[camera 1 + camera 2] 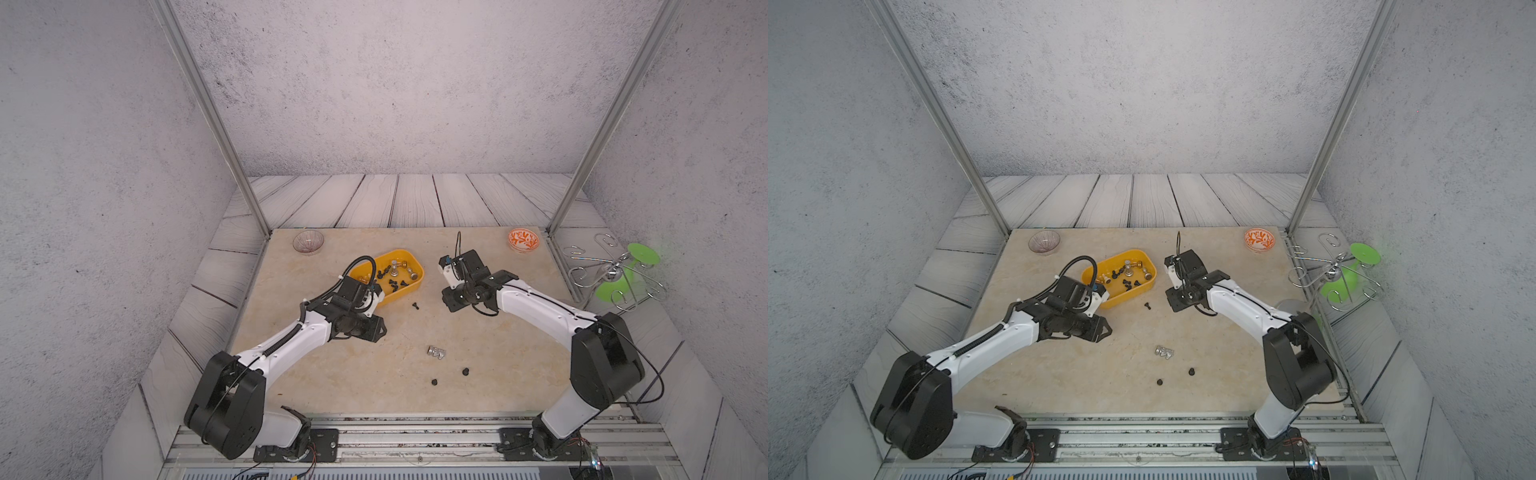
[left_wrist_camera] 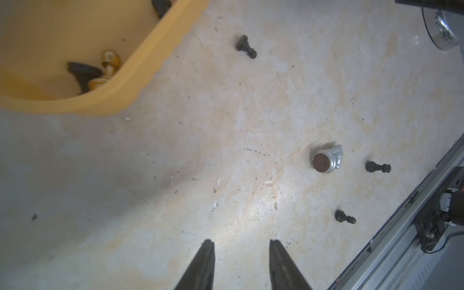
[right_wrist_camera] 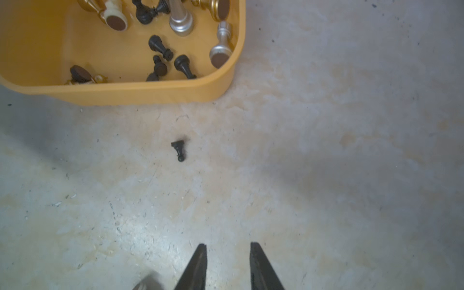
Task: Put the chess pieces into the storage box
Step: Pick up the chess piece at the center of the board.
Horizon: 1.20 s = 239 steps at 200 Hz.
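Looked like you were between picks here. Most of the pieces (image 3: pixel 160 47) were already lying in the box (image 1: pixel 405 293), which sat toward the far edge of the table (image 1: pixel 332 374), roughly mid-width. Four were left out:

- a black pawn (image 3: pixel 178 150) just beside the box's near wall
- a silver piece (image 1: pixel 436 353) on its side, closer to the front edge
- two more pawns (image 1: pixel 465 371) near the silver one, well apart from the box

Both grippers were empty. Your left gripper (image 2: pixel 242 244) hovered just off the box's near-left corner, jaws apart with only bare table between them. Your right gripper (image 3: pixel 228 247) hung off the box's right side, pointing down, jaws also apart, with the black pawn ahead of its tips.

My guess is the next move was the left gripper dropping onto the silver piece. It's lying flat, so you'd have needed to line the jaws across its body and get right down low before closing.
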Tool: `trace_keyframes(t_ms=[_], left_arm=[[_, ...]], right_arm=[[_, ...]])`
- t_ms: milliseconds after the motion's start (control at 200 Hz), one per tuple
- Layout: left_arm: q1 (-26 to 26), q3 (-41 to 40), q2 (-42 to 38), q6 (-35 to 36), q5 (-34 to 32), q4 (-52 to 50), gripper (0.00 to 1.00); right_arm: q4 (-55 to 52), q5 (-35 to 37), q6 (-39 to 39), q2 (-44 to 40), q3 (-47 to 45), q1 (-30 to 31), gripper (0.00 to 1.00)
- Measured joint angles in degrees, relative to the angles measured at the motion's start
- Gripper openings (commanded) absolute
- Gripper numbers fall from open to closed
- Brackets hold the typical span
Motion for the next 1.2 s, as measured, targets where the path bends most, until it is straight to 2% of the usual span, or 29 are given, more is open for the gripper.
trace_keyframes(t_ms=[220,465,796,1196], left_arm=[[-4.9,4.9,5.8,7.1,0.0,-1.4,0.40],[-10.6,13.4,13.1,19.5,1.8,-3.9,0.42],[-12.7,20.4,22.5,37.9,6.4,-10.6,0.42],[-17.0,25.2,28.9,47.5,6.7,-11.5,0.45]], right_arm=[[1.6,0.9,4.0,-9.0,-10.4,-1.4,0.33],[2.4,1.5,6.2,-13.6,-16.1,-4.5,0.34],[3.3,1.5,6.2,-22.4,-19.3,-11.1,0.36],[3.0,-1.5,5.6,-28.3,-23.1,-19.1,0.37]])
